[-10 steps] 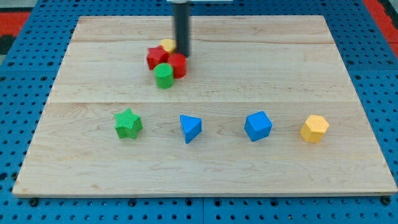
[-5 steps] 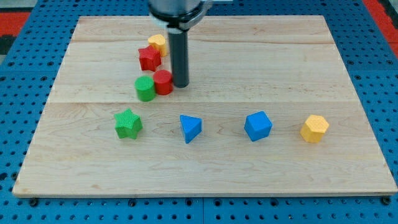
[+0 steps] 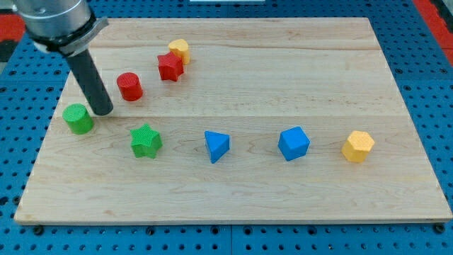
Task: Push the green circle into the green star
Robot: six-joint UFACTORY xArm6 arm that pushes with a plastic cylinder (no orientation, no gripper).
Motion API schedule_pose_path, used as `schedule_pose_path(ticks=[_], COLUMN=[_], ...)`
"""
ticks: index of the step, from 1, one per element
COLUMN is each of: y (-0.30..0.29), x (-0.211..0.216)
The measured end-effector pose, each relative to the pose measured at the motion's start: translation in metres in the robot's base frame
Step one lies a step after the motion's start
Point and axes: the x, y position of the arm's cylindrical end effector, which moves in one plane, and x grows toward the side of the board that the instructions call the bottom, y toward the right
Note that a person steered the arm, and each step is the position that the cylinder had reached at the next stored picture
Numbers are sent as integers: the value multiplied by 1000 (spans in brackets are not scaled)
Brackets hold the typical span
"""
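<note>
The green circle [image 3: 78,118], a short cylinder, stands near the board's left edge. The green star [image 3: 146,141] lies to its lower right, apart from it by about one block's width. My tip [image 3: 103,111] rests on the board just right of the green circle, close to it or touching, and up-left of the green star. The dark rod leans up toward the view's top left.
A red cylinder [image 3: 129,86] stands just right of the rod. A red star [image 3: 170,66] and a yellow block [image 3: 180,49] touch near the top. A blue triangle [image 3: 216,146], blue cube [image 3: 294,143] and yellow hexagon [image 3: 358,146] line up to the right.
My tip has swept left across the board. The green circle has moved far left and a little down, the red cylinder has moved left and up. The other blocks have stayed.
</note>
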Motion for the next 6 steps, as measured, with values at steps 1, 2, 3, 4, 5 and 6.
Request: schedule_pose_path(ticks=[1,2,3,4,5,6], y=[-35,-68,-47,-39,-26,-18], x=[-6,20,46,43,29,70])
